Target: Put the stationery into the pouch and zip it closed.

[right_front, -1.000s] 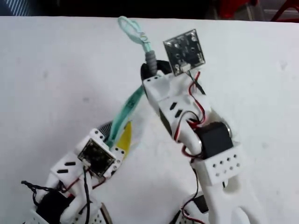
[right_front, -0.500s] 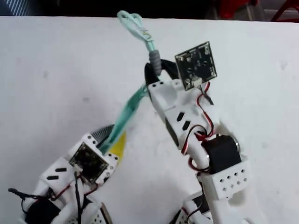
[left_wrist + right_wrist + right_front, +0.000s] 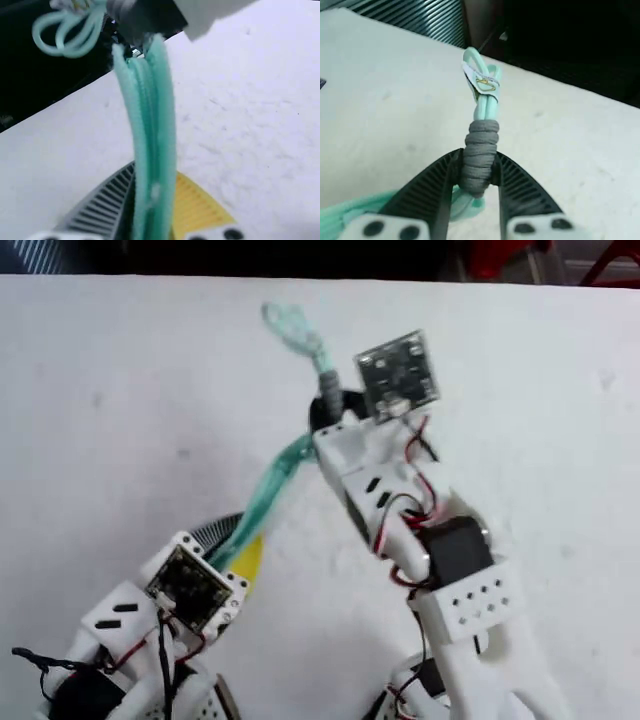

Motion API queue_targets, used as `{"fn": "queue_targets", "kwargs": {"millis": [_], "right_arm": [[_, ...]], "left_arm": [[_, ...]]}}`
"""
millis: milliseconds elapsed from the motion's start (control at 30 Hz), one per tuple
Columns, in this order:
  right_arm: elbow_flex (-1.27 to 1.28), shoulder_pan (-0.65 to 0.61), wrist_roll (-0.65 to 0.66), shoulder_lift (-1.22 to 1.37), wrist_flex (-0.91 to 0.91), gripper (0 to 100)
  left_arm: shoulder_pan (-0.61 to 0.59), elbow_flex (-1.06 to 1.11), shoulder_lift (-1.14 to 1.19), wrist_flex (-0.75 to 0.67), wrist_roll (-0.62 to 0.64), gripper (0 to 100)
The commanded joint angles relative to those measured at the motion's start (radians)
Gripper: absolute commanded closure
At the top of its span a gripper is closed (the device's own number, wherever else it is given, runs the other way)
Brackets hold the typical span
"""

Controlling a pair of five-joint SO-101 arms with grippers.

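The mint-green pouch (image 3: 266,488) hangs stretched edge-on between my two grippers above the white table (image 3: 120,400). My left gripper (image 3: 236,540) is shut on its near end; in the left wrist view the pouch (image 3: 151,145) runs up from between the grey finger (image 3: 102,212) and the yellow finger (image 3: 197,205). My right gripper (image 3: 326,408) is shut on the zipper pull at the far end. In the right wrist view its black fingers (image 3: 425,192) pinch the pull's grey wrap (image 3: 480,152), and the mint cord loop (image 3: 482,75) sticks out beyond.
The table's far edge (image 3: 450,280) borders a dark background with red objects (image 3: 520,255) behind it. Bare table surface lies to the left (image 3: 100,460) and to the right (image 3: 560,420) of the arms.
My left arm has drawn back toward the near left. My right wrist swung right, then back left, and the cord loop dropped a little lower.
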Motion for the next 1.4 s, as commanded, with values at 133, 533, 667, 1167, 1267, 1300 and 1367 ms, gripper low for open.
{"fn": "queue_targets", "kwargs": {"millis": [133,533,667,1167,1267,1300,1367], "right_arm": [[0.169,0.073,0.021,-0.007,-0.168,98.1],[0.453,0.176,0.184,-0.002,-0.530,98.1],[0.477,0.177,0.187,-0.002,-0.650,98.1],[-0.072,0.042,-0.012,-0.107,-0.154,98.1],[-0.209,-0.036,-0.011,-0.039,-0.082,98.1],[-0.233,-0.051,-0.011,-0.008,-0.059,98.1],[-0.255,-0.065,-0.012,0.042,-0.015,98.1]], "left_arm": [[-0.079,-0.098,-0.008,-0.032,0.049,98],[-0.073,-0.112,-0.008,-0.032,0.031,98],[-0.071,-0.112,-0.010,-0.031,0.012,98],[-0.039,0.167,-0.007,-0.624,0.163,88],[0.008,0.195,-0.007,-0.628,0.167,88],[0.019,0.206,-0.007,-0.612,0.167,88],[0.022,0.218,-0.007,-0.569,0.164,88]]}}
